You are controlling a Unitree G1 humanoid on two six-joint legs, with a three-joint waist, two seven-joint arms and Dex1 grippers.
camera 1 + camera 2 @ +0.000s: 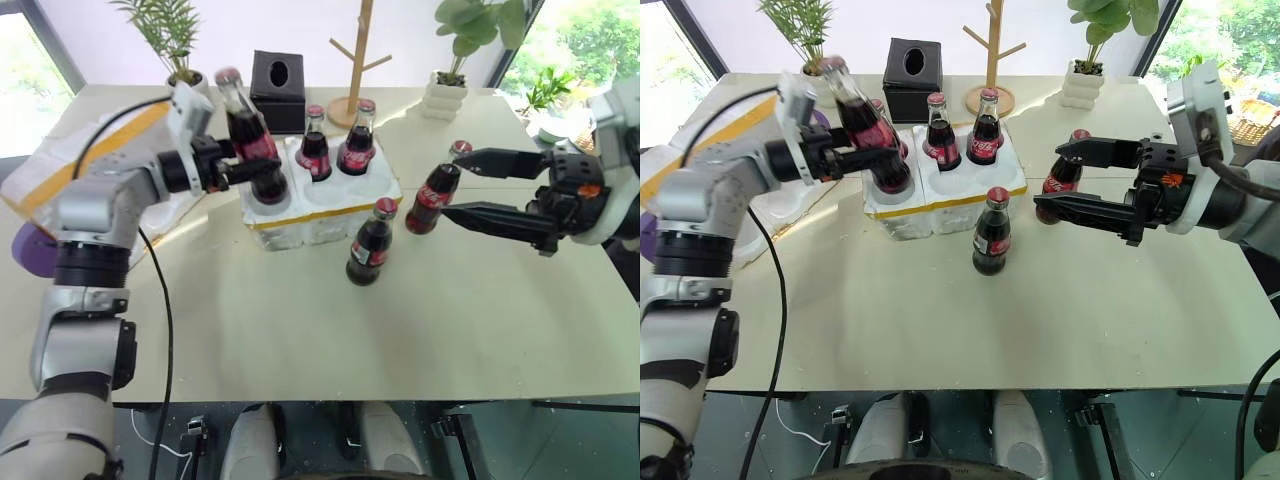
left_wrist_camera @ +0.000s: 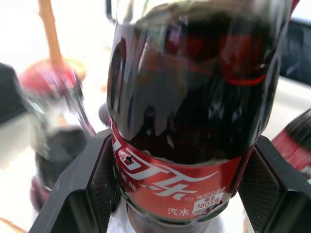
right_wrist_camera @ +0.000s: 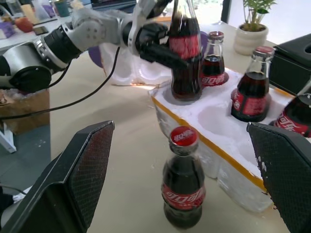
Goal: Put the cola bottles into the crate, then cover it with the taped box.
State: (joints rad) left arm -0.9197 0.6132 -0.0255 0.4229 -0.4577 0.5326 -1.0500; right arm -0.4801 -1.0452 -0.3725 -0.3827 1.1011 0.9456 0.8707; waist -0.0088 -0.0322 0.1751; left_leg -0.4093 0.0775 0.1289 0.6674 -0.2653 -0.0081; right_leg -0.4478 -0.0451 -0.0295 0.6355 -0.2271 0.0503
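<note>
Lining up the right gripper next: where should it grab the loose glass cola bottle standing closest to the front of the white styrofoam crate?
Probably the labelled body of the upright cola bottle, approached level from the robot's right. It stands free on the table, the crate close behind it, so the open right gripper could straddle it sideways.

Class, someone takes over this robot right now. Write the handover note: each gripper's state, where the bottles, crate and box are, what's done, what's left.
Left gripper: shut on a cola bottle, held over the crate.
Right gripper: open and empty, above an upright bottle on the table.
Done: three bottles in the crate.
Another bottle stands in front of the crate.
Taped box is at far left.
Left: load three bottles, then cover the crate.
</note>
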